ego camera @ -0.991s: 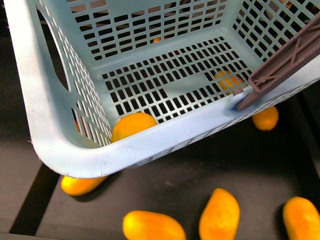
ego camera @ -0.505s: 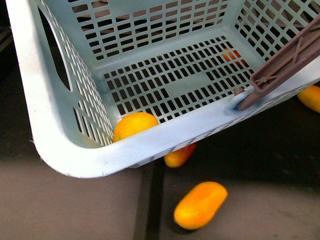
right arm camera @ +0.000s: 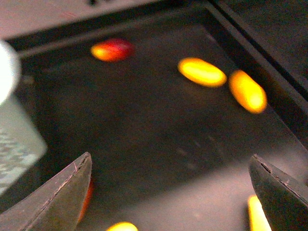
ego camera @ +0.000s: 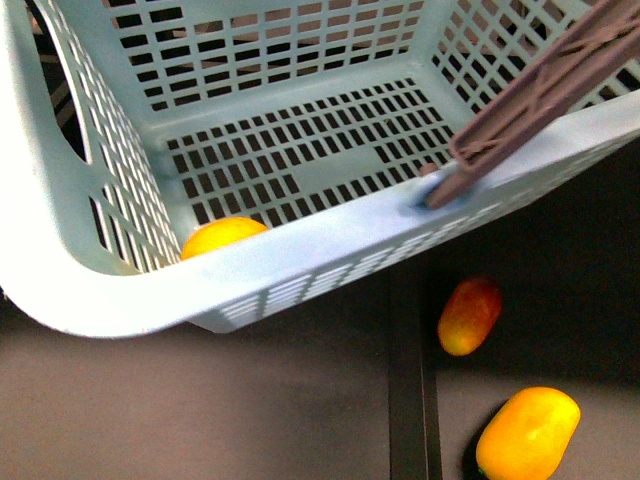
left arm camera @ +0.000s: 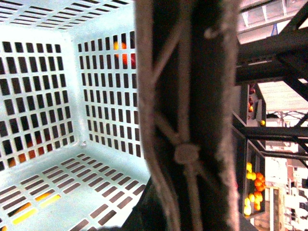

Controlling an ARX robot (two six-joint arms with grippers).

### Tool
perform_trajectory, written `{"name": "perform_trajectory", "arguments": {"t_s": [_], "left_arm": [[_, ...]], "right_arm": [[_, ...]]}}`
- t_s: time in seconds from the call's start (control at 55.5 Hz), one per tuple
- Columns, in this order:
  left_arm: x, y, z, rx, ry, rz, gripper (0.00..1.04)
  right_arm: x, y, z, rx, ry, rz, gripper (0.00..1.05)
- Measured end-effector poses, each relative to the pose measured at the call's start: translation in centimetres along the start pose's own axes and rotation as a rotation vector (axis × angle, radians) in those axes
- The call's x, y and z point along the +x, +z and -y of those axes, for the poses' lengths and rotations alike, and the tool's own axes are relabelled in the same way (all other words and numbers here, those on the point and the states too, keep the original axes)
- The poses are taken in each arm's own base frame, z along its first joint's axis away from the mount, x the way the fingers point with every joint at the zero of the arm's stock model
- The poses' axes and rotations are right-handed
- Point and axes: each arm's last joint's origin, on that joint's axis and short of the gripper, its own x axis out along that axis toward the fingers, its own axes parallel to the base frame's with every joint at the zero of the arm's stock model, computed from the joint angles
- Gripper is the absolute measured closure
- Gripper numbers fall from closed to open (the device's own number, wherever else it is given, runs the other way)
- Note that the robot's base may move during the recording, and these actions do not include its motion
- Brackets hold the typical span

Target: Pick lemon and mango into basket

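basket point(ego camera: 300, 262) shifted left, lemon point(ego camera: 222, 238) inside; right gripper point(right arm camera: 171, 156) spread empty; left gripper's point(left arm camera: 147, 211) hold on handle point(ego camera: 530, 100) unclear

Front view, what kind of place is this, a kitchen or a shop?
Most likely a shop's fruit section, or a mock-up of one. A slotted shopping basket with a swing handle is above loose fruit on dark trays, and racks holding more fruit show in the left wrist view.

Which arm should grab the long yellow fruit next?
Probably the right one. Its pincer is open and empty above the dark tray, where the mango lies. The left wrist camera sits close against the handle of the basket, so that arm looks busy.
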Motion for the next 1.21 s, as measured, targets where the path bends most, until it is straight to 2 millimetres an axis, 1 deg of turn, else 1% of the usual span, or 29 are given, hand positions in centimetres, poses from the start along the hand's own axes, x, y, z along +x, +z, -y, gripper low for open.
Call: {"name": "perform_trajectory", "arguments": {"t_s": [0.036, 0.09, 0.216, 0.288, 0.361, 0.397, 0.469, 0.559, 0.649, 0.703, 0.721, 0.793, 0.865, 0.955, 0.991, 1.064, 1.118, 1.208], "left_arm": [[0.0, -0.2, 0.1, -0.001, -0.005, -0.011, 1.01], [0.0, -0.3, 0.1, 0.0, -0.007, -0.016, 1.01], [0.1, -0.4, 0.2, -0.005, -0.011, -0.023, 1.01], [0.1, -0.4, 0.2, -0.006, -0.011, -0.024, 1.01], [0.1, -0.4, 0.2, -0.009, -0.011, -0.023, 1.01], [0.1, -0.4, 0.2, -0.009, -0.01, -0.02, 1.01], [0.0, -0.3, 0.1, -0.007, -0.004, -0.007, 1.01], [0.0, -0.2, 0.1, -0.001, 0.0, 0.001, 1.01], [0.0, -0.3, 0.1, -0.001, -0.004, -0.007, 1.01], [0.0, -0.3, 0.1, -0.001, -0.007, -0.013, 1.01], [0.0, -0.3, 0.1, -0.001, -0.008, -0.015, 1.01], [0.0, -0.3, 0.1, -0.001, -0.008, -0.016, 1.01], [0.0, -0.3, 0.2, -0.001, -0.008, -0.016, 1.01], [0.0, -0.3, 0.1, -0.001, -0.007, -0.014, 1.01], [0.0, -0.2, 0.1, -0.001, -0.004, -0.006, 1.01], [0.0, -0.2, 0.1, 0.0, -0.002, -0.003, 1.01], [0.0, -0.2, 0.1, 0.0, -0.003, -0.005, 1.01], [0.0, -0.3, 0.1, -0.002, -0.008, -0.015, 1.01]], "right_arm": [[0.2, -0.3, 0.4, 0.017, -0.069, -0.078, 0.09], [0.7, -0.8, 0.6, 0.034, -0.091, -0.134, 0.09], [3.2, -1.5, 1.0, 0.109, -0.053, -0.247, 0.09], [4.6, -2.3, 1.4, 0.149, -0.047, -0.326, 0.09], [5.8, -3.3, 1.4, 0.147, -0.024, -0.392, 0.09], [6.0, -3.6, 1.3, 0.138, -0.011, -0.406, 0.09], [6.9, -4.8, 0.9, 0.09, 0.063, -0.448, 0.09], [7.8, -5.9, 0.6, -0.006, 0.136, -0.467, 0.09], [8.8, -7.7, 0.5, -0.149, 0.206, -0.502, 0.09], [9.0, -8.4, 0.5, -0.18, 0.229, -0.529, 0.09], [9.2, -9.0, 0.5, -0.209, 0.244, -0.543, 0.09], [9.7, -10.1, 0.4, -0.3, 0.277, -0.554, 0.09], [10.3, -10.9, 0.2, -0.401, 0.319, -0.543, 0.09], [10.9, -11.8, 0.0, -0.538, 0.414, -0.527, 0.09], [11.3, -12.1, -0.1, -0.626, 0.467, -0.512, 0.09], [11.7, -12.6, -0.2, -0.704, 0.512, -0.515, 0.09], [12.1, -13.1, -0.3, -0.811, 0.574, -0.513, 0.09], [13.1, -13.8, -0.2, -0.933, 0.615, -0.507, 0.09]]}}
